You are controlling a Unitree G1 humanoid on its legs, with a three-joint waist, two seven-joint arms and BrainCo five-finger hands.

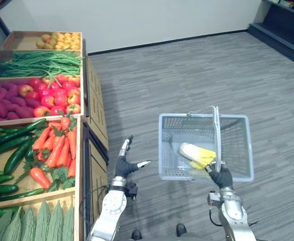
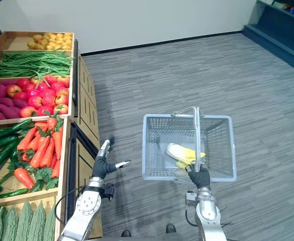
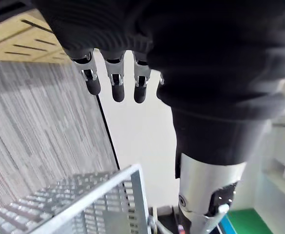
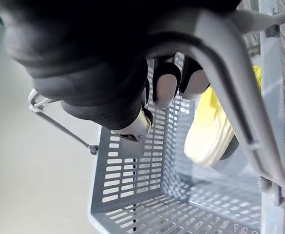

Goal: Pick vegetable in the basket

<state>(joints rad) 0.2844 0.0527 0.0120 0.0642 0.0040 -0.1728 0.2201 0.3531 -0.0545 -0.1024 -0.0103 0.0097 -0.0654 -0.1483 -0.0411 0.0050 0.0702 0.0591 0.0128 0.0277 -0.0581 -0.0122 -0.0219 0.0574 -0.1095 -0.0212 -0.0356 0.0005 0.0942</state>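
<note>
Two hands show before us. Our right hand point(image 1: 221, 175) has its fingers curled round the grey handle point(image 1: 216, 133) of the basket point(image 1: 173, 150), which it holds over the grey carpeted floor point(image 1: 187, 70). In the right wrist view we see the dark fingertips point(image 4: 164, 87) wrapped beside that bar. Inside the basket lies one pale yellow vegetable point(image 1: 197, 153) (we cannot tell its kind), resting on the bottom near the end of the handle that we hold.

Our left hand point(image 1: 123, 165) is empty and touches nothing. It sits between the basket and the wooden counter point(image 1: 97, 125), with its fingers straight and its thumb spread toward the basket.

On the counter to our left, the crates run from far to near:
- potatoes point(image 1: 59, 41)
- green beans point(image 1: 38, 63)
- red apples point(image 1: 59, 93) beside purple sweet potatoes point(image 1: 3, 103)
- carrots point(image 1: 56, 145) beside cucumbers point(image 1: 11, 150)
- ridged green gourds point(image 1: 36, 221), nearest us
</note>
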